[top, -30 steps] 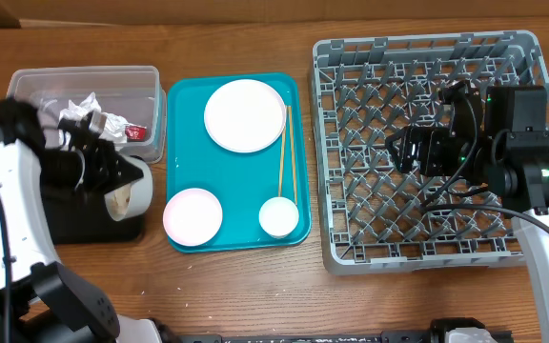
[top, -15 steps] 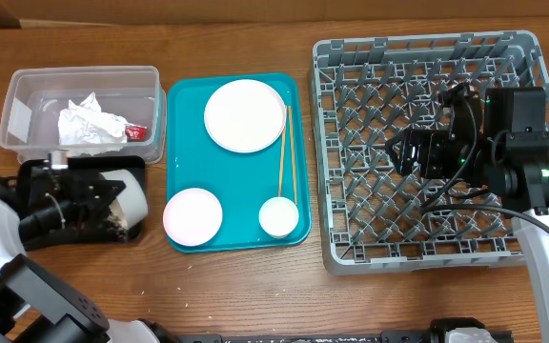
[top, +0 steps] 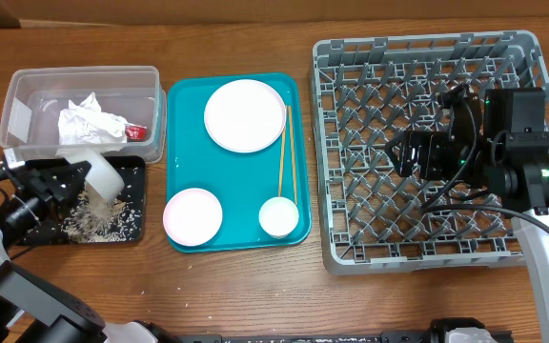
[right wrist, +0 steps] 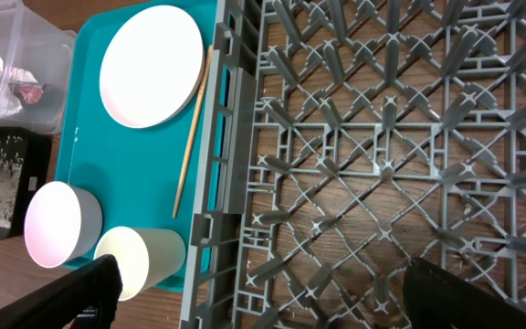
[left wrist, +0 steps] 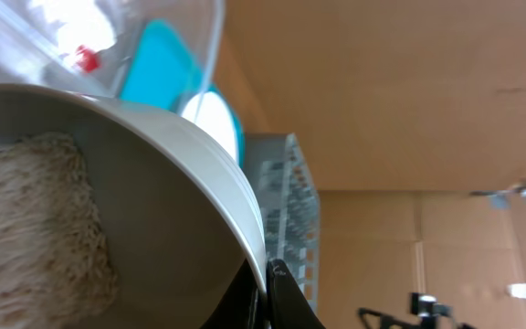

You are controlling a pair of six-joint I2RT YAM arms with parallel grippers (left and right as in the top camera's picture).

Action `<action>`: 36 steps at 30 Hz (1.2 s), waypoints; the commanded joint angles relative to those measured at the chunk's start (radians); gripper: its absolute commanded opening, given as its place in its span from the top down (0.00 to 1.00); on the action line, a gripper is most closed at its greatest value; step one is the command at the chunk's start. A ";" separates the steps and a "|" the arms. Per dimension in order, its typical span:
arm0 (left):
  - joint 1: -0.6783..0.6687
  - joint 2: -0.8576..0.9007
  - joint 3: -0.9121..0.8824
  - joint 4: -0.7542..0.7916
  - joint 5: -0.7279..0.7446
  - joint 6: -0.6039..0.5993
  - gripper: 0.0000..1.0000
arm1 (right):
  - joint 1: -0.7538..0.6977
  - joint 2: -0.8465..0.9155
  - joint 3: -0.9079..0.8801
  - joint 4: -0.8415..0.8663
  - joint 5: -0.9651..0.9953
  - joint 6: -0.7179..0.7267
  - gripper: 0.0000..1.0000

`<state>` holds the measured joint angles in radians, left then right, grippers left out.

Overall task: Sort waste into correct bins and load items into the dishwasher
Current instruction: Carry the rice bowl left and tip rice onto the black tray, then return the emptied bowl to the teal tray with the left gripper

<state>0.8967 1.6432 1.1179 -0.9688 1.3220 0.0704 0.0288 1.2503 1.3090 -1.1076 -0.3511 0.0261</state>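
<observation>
Bowl (top: 106, 177) in left end effector (top: 70, 179)

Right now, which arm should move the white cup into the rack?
Right. The right gripper hangs open and empty over the rack, near the cup; the left gripper holds a bowl tilted over the black tray.

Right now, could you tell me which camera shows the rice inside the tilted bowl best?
The left wrist view: the bowl fills the lower left of the frame, rice heaped inside. Overhead shows it small, tipped over the black tray. The right wrist view misses the bowl.
</observation>
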 commanded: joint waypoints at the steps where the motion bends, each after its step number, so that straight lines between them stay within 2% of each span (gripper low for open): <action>1: 0.021 -0.008 0.000 0.015 0.166 -0.082 0.96 | 0.006 -0.002 0.027 0.002 0.001 0.003 0.00; 7: 0.037 -0.008 0.000 0.031 0.260 -0.166 0.96 | 0.006 -0.002 0.027 0.002 0.001 0.003 0.00; 28: 0.066 -0.008 0.000 0.032 0.259 -0.280 0.96 | 0.006 -0.002 0.027 0.002 0.001 0.003 0.00; 36: 0.075 -0.008 0.000 0.029 0.239 -0.280 0.96 | 0.006 -0.002 0.027 -0.002 0.002 0.003 0.00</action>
<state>0.9649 1.6432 1.1179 -0.9382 1.5375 -0.1852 0.0288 1.2503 1.3090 -1.1118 -0.3511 0.0265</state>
